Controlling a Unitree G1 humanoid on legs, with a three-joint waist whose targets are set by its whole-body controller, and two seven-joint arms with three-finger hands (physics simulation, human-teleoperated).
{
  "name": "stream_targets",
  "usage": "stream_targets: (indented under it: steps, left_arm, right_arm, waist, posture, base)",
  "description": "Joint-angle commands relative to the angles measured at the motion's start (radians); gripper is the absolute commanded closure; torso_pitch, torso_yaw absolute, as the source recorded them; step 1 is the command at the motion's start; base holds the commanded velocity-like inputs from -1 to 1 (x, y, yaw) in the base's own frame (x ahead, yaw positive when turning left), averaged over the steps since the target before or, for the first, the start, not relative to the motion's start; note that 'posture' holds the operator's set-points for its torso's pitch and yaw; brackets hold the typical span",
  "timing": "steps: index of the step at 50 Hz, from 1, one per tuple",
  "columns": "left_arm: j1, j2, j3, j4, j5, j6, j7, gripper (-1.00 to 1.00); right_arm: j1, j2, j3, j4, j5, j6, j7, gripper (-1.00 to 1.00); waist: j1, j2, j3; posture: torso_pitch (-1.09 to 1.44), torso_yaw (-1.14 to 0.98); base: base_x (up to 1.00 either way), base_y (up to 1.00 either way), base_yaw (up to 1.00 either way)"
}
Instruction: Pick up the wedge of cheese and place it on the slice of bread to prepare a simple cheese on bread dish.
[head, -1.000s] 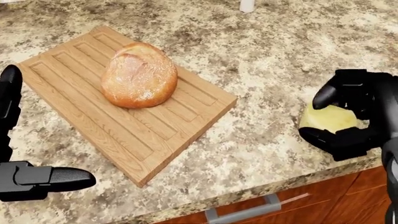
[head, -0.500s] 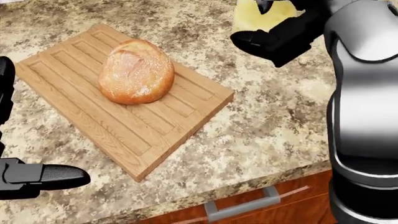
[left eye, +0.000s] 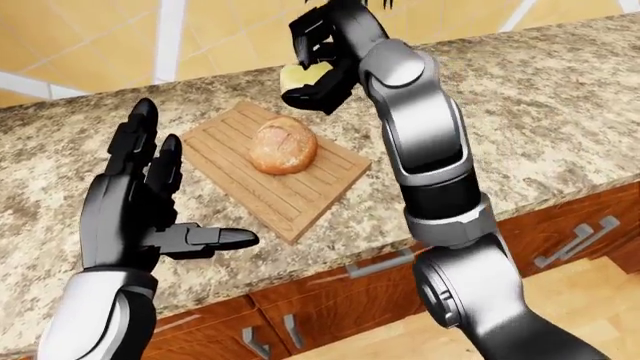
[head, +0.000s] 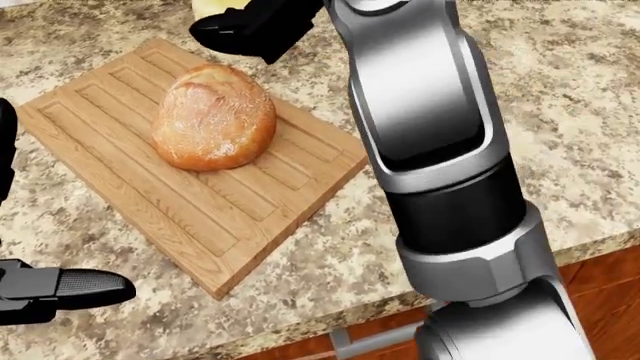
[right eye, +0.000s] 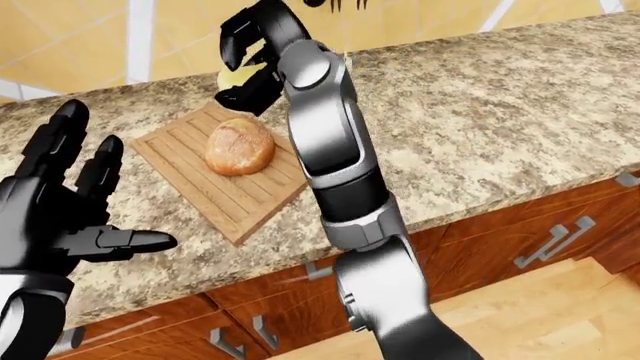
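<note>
— Yellow cheese (left eye: 303, 75) was where, exactly?

— Up in the right hand (left eye: 318, 66), whose black fingers (left eye: 312, 33) were clenched round it. In the left-eye view it hung above the counter (left eye: 560, 97), just past the top edge of the wooden cutting board (left eye: 300, 196) and a little to the upper right of the bread (left eye: 283, 145), not touching either.

— And half a second before?

— In the head view the hand and cheese had been at the top, right of centre. By this moment they had swung to the left, so only black fingertips and a sliver of yellow showed at the top edge above the bread, and the grey forearm (head: 420, 112) crossed the middle of that view. A full second back, the cheese had been gripped low near the counter's right edge.

— Did the bread shift?

— No. The round, crusty loaf lay on the same spot of the board, which sat at the same angle on the speckled stone.

— What about the other hand?

— The left hand (left eye: 150, 202) was released, its fingers spread, held up beside the board's left end and gripping nothing, much as before.
</note>
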Motion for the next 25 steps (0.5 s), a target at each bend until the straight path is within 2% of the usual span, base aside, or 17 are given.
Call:
stream_targets:
  steps: [1,14,25]
  left_arm:
    - [-0.022,0.011,0.012,-0.03,-0.006,-0.021,0.005,-1.0]
    - [-0.051,0.023,0.017,-0.039,-0.025,0.015,0.021,-1.0]
    - [-0.033,0.023,0.019,-0.032,-0.037,-0.004,0.029,-1.0]
  right_arm:
    - [-0.049,0.003,-0.003,-0.036,-0.007,-0.04,-0.011,1.0]
    - [-0.067,0.05,0.007,0.027,-0.014,-0.062,-0.025,1.0]
    - [-0.035,0.09,0.023,0.162,-0.044,-0.17,-0.057,1.0]
  waist:
    - [-0.001,0.006,-0.028]
    - [-0.002,0.009,-0.026]
    - [-0.005,0.014,-0.026]
  posture:
    - [0.0,0.0]
    - [0.0,0.0]
    - [0.0,0.0]
  base:
    - [0.0,0.0,0.0]
    - [0.0,0.0,0.0]
    - [0.0,0.0,0.0]
